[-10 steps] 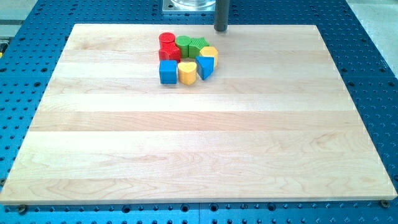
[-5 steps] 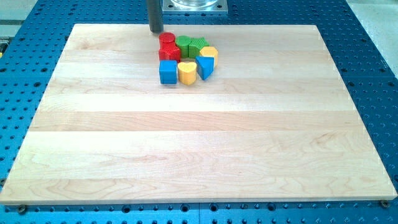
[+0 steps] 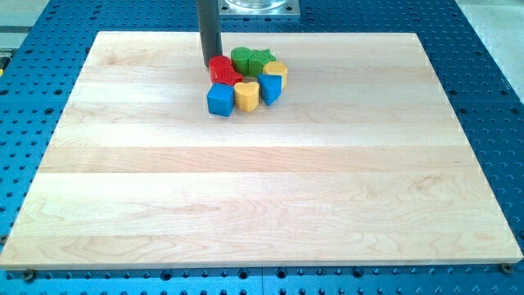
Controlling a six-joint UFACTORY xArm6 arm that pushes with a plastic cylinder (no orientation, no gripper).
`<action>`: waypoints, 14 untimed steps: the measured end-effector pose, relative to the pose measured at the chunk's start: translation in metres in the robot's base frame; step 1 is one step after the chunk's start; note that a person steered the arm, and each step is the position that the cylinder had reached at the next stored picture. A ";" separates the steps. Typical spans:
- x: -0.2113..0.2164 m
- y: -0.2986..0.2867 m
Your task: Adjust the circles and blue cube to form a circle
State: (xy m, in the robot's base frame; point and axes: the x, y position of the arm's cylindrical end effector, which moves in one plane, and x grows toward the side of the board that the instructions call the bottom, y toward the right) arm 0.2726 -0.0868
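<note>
My tip (image 3: 210, 65) touches the red circle (image 3: 219, 65) atop the block cluster near the worktop's (image 3: 246, 188) top edge; the blue cube (image 3: 219, 100) sits just below. I carry no pincer.

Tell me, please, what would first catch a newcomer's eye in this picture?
A tight cluster of small coloured blocks near the view's top centre of the pale wooden board: red cylinder, green cylinder, blue cube, yellow block. My tip stands at the red cylinder's left edge.
</note>
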 end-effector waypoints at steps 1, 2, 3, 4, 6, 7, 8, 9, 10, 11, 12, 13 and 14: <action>0.023 -0.059; 0.096 -0.067; 0.147 -0.027; 0.157 0.004; 0.150 0.024; 0.150 -0.026; 0.146 -0.043; 0.119 -0.003; 0.119 0.003; 0.119 0.004; 0.110 0.027; 0.106 0.044; 0.106 0.044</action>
